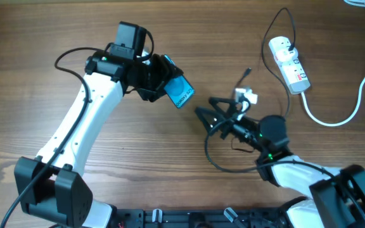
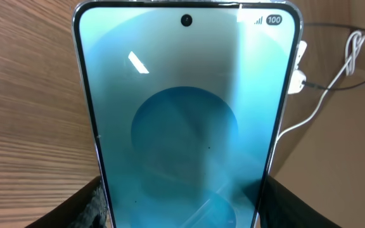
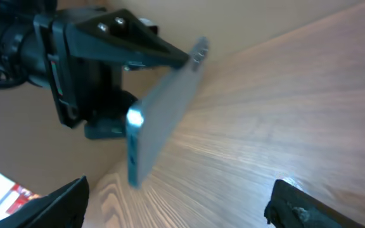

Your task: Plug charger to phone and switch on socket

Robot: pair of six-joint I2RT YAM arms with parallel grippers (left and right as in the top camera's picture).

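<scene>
My left gripper (image 1: 165, 82) is shut on the phone (image 1: 180, 93) and holds it tilted above the table. The phone's teal screen (image 2: 185, 107) fills the left wrist view, with the fingers (image 2: 185, 212) at its two long edges. In the right wrist view the phone (image 3: 163, 114) shows edge-on. My right gripper (image 1: 209, 111) is open and empty, just right of the phone and facing it (image 3: 176, 199). The charger's white adapter (image 1: 247, 96) is plugged into the socket, with thin black cable (image 1: 246, 76) above it. The socket (image 1: 289, 63) lies at the back right.
The socket's thick white cord (image 1: 353, 107) loops along the right side of the table. A thin black cable (image 1: 277, 22) arcs above the socket. A red-marked white thing beyond the table (image 3: 8, 190) shows at the lower left of the right wrist view.
</scene>
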